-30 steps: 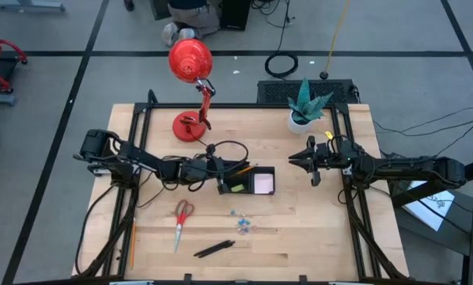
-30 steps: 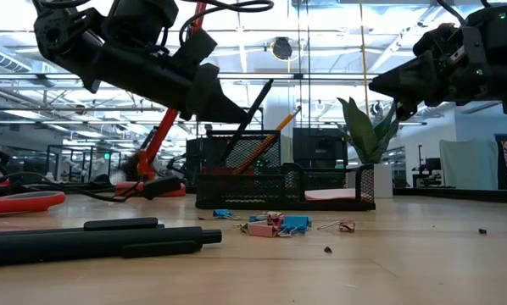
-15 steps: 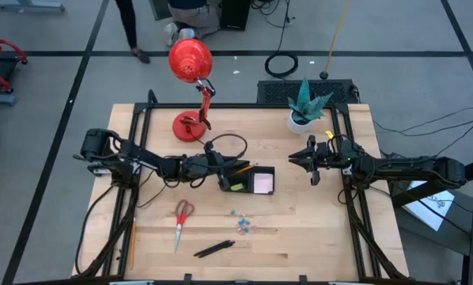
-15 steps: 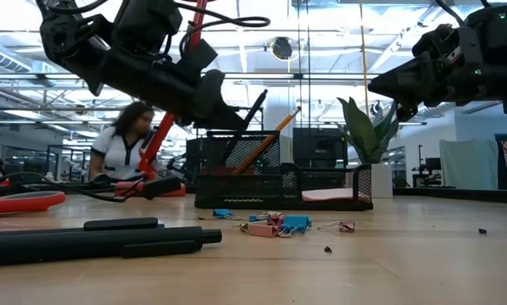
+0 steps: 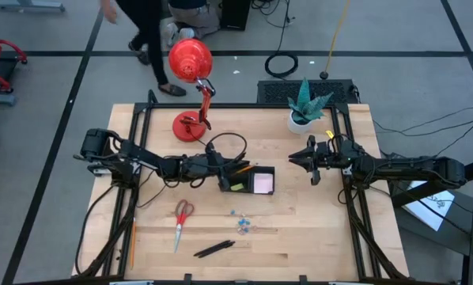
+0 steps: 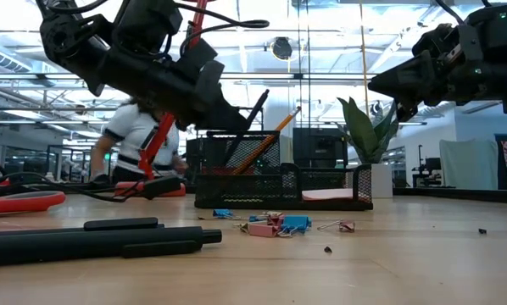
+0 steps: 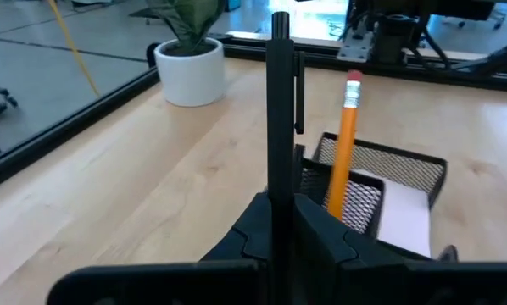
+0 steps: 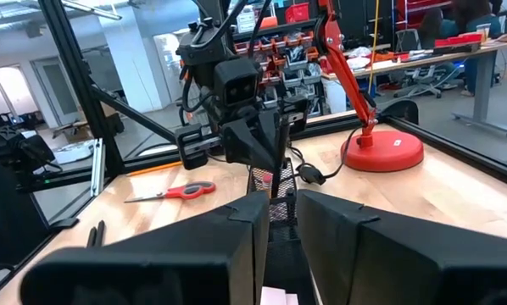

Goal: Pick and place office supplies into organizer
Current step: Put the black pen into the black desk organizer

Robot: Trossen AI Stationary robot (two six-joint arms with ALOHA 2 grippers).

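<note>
The scissors [image 5: 182,221] and a pen [image 5: 213,249] lie flat on the near part of the table [image 5: 315,237], with small clips [image 5: 242,224] just right of them. My left gripper [image 7: 281,222] is clamped on a black pen [image 7: 281,102], upright over the organizer [image 5: 248,181], which already holds an orange pencil [image 7: 345,140] and a pale pad [image 5: 262,184]. My right gripper [image 5: 297,161] hangs just right of it, fingers nearly shut, holding nothing.

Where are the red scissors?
In the high view, the red-handled scissors lie on the table's left front, left of the organizer and the black pens.
</note>
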